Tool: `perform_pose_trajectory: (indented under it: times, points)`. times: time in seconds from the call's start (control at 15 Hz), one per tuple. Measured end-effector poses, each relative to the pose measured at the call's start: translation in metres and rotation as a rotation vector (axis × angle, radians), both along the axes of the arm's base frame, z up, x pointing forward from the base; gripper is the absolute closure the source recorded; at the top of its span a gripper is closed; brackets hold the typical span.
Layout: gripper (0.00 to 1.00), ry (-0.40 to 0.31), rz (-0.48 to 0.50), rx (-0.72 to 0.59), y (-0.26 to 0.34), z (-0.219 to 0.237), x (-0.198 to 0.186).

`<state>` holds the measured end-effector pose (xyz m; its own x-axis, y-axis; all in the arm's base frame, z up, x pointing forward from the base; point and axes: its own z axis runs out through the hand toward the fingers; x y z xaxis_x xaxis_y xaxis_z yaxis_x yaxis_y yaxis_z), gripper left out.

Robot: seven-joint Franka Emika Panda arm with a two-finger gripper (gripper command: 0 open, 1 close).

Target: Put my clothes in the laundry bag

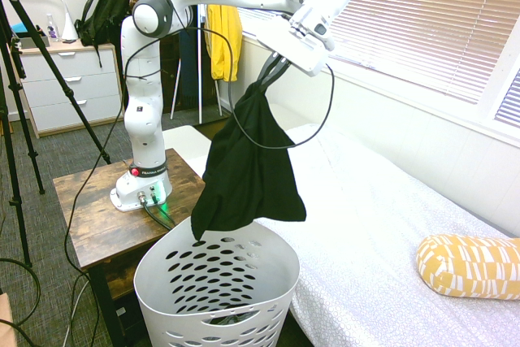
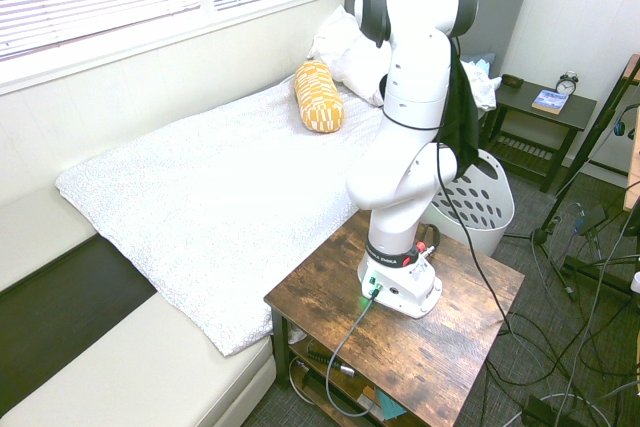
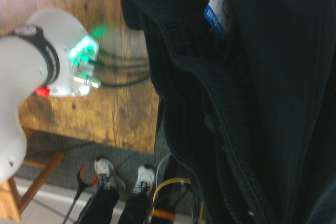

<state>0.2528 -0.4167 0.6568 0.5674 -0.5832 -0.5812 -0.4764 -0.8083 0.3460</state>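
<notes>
While the tool (image 1: 272,71) pinches its top, the black garment (image 1: 248,164) hangs below it, over the white basket (image 1: 218,286).

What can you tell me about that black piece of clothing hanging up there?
The black garment is soft, plain, knit-looking fabric with a white and blue label at its collar. The robot's hand is shut on its bunched top, so it hangs limp in the air in loose folds. Its lowest corner dangles just above the rim of the white laundry basket, beside the bed; whether it touches the rim is unclear.
</notes>
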Motion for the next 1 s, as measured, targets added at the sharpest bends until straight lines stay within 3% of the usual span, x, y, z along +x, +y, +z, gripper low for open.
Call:
perform_pose_trajectory:
  times: [0.33,0.8,1.0]
  points:
    - [1.00,0.238,-0.075,0.062,-0.020,-0.082,-0.071]
    - [1.00,0.369,-0.042,-0.037,0.000,-0.252,-0.107]
    - [1.00,0.416,-0.027,-0.085,-0.006,-0.275,-0.114]
